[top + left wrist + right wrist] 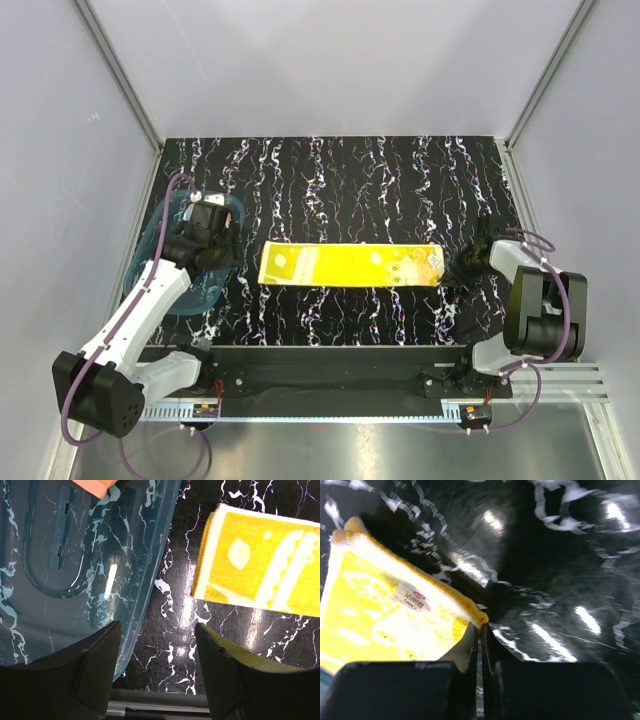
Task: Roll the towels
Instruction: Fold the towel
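Note:
The yellow towel (350,265) lies flat as a long strip across the middle of the black marbled table. My right gripper (462,268) sits at its right end. In the right wrist view the jaws (481,630) are shut on the near corner of the yellow towel (395,625), whose edge casts a shadow on the table. My left gripper (205,228) hovers open over the rim of the teal tray (160,240). Nothing is between its fingers (157,627), and the yellow towel's left end (260,575) lies ahead and to the right. A corner of the orange-pink towel (95,486) shows inside the tray.
The translucent teal tray (60,555) stands at the table's left edge with its rim beside the left fingers. Grey walls with metal rails close in the back and both sides. A black rail with the arm bases runs along the near edge.

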`<state>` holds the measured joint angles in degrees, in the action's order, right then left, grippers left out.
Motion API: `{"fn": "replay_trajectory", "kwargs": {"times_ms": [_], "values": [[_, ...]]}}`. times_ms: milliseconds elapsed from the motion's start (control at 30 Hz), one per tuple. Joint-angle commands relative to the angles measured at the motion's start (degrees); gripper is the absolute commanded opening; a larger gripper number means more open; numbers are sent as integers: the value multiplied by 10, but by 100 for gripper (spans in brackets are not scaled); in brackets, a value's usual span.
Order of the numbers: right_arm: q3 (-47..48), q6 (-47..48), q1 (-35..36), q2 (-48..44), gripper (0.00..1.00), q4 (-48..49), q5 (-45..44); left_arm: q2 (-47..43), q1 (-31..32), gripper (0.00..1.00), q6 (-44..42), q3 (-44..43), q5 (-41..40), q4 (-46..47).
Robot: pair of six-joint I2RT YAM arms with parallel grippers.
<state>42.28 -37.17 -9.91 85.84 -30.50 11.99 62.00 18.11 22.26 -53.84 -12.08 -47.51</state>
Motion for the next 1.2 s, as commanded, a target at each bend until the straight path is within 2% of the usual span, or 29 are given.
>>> {"fn": "replay_trajectory", "kwargs": {"times_ms": [0,267,400,433,600,867,1167], "values": [[34,17,-3,-28,0,-40,-100,0,-3,65,-10,0,-6,20],[111,36,32,-71,0,-120,-198,-1,-3,65,-13,1,-1,22],[168,42,94,-56,0,-158,-250,-2,-7,65,-15,1,5,23],[179,41,130,-50,0,-166,-261,-2,-8,65,-15,0,6,23],[247,32,226,-17,0,-211,-311,-1,-13,65,-18,1,12,25],[353,7,399,27,0,-260,-340,4,-24,64,-20,0,19,25],[511,-7,524,132,0,-309,-357,6,-30,64,-20,1,16,25]]}}
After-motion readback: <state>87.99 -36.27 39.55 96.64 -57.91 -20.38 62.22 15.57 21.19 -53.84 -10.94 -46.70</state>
